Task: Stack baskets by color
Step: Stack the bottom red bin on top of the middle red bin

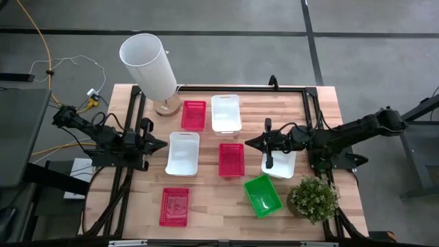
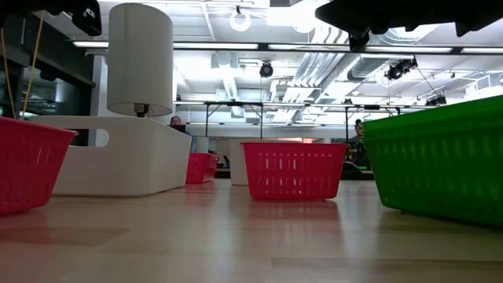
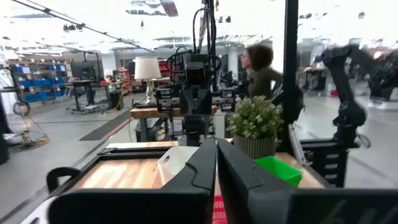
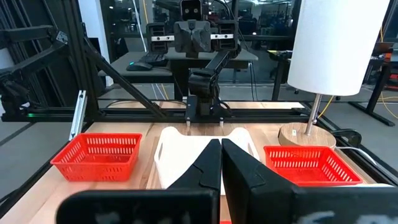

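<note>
Several baskets rest on their bottoms on the wooden table. Red ones sit at the far middle (image 1: 193,114), the centre (image 1: 231,159) and the near left (image 1: 174,206). White ones sit at the far middle (image 1: 226,112), left of centre (image 1: 183,152) and at the right (image 1: 279,165). A green basket (image 1: 263,195) sits at the near right. My left gripper (image 1: 162,144) is shut and hovers by the left-of-centre white basket, holding nothing. My right gripper (image 1: 250,143) is shut too, above the table between the centre red basket and the right white one.
A lamp with a tall white cylinder shade (image 1: 149,65) stands at the far left on a round wooden foot. A small potted plant (image 1: 313,199) stands at the near right corner. A black frame (image 1: 240,87) runs along the table's edges. A person (image 3: 261,68) is in the room beyond.
</note>
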{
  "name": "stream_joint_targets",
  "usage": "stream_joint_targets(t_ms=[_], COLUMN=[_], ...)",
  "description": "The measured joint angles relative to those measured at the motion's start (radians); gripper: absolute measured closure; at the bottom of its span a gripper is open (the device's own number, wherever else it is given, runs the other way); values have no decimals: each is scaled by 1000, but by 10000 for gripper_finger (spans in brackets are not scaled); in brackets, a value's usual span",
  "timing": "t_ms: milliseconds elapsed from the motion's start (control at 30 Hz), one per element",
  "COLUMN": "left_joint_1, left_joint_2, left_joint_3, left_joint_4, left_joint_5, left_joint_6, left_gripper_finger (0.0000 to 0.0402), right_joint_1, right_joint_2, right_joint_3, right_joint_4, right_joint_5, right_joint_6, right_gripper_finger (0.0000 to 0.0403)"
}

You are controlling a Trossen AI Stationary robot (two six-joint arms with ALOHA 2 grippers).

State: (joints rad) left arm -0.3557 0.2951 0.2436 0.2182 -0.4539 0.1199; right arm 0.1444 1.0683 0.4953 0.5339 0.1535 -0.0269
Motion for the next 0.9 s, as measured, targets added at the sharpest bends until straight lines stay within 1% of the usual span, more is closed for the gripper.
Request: stream_joint_targets(t_ms=[33, 100, 200, 367, 500, 567, 667, 767, 900], left_joint_1=[0, 0, 0, -3, -32, -50, -81, -113, -156], left_joint_2=[6, 34, 111, 331, 530, 622, 749, 871, 1011], left_joint_3=[0, 0, 0, 56, 143, 195, 277, 363, 468], left_joint_4=[11, 37, 94, 103, 85, 57, -30, -152, -314], left_joint_5=[13, 76, 169, 231, 327, 375, 408, 409, 395], left_joint_6=[-11, -32, -50, -91, -77, -60, -77, -81, -13], left_gripper_finger=[390, 371, 331, 253, 208, 195, 186, 186, 187], right_joint_1=[0, 0, 0, 0, 0, 0, 0, 0, 0], right_joint_2=[0, 0, 0, 0, 0, 0, 0, 0, 0], right_joint_3=[0, 0, -1, -1, -1, -1, -1, -1, -1], right_joint_4=[0, -5, -7, -6, -7, -7, -14, -22, -30], right_joint_5=[0, 0, 0, 0, 0, 0, 0, 0, 1], right_joint_6=[0, 0, 0, 0, 0, 0, 0, 0, 0], right_gripper_finger=[402, 402, 402, 402, 402, 402, 402, 402, 402])
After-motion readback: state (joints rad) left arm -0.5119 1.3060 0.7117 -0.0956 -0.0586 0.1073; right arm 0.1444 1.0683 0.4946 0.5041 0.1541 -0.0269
